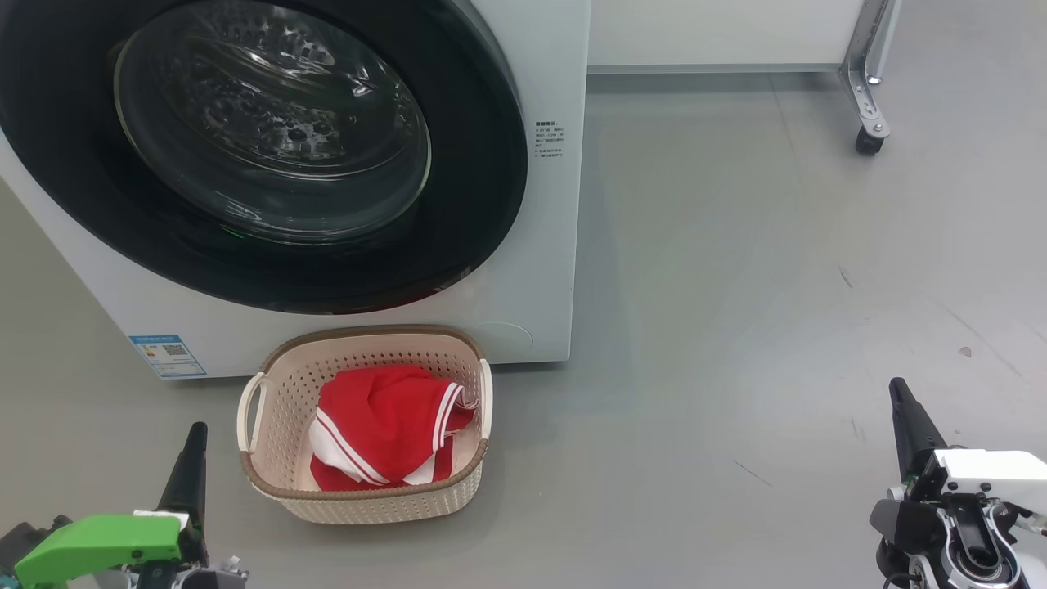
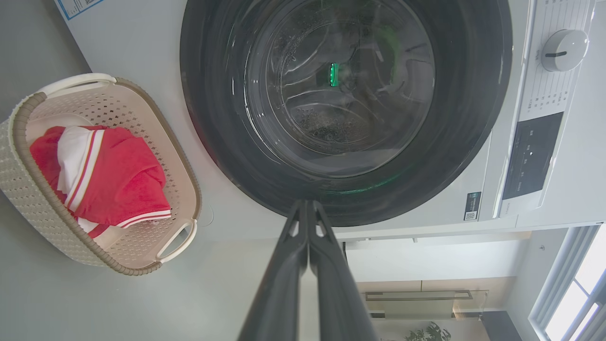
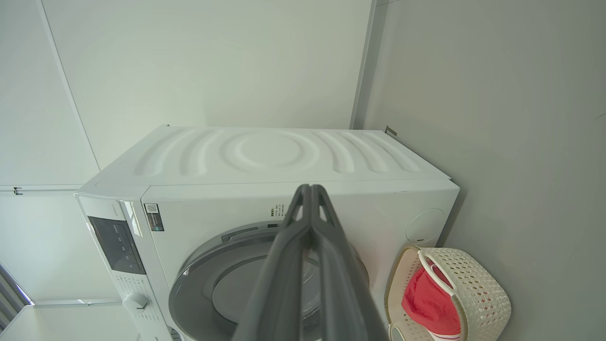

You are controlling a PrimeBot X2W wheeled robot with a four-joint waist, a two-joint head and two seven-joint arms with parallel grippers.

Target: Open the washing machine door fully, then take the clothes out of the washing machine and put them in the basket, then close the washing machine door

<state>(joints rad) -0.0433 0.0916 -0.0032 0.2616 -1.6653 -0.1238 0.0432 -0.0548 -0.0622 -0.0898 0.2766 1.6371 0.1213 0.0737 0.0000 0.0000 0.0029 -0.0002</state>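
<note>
Two arms low in the head view: left pincer, green wrist cover, at seven o'clock, dark fingers pressed together, pointing to twelve, empty; right pincer, white wrist housing, at five o'clock, fingers likewise closed, tilted toward eleven, empty.

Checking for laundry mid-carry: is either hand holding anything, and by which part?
Nothing is held. The left hand and the right hand are both shut with nothing between the fingers; the red clothes lie in the basket.

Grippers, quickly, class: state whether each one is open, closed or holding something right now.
Left gripper: closed, holding nothing.
Right gripper: closed, holding nothing.
</note>
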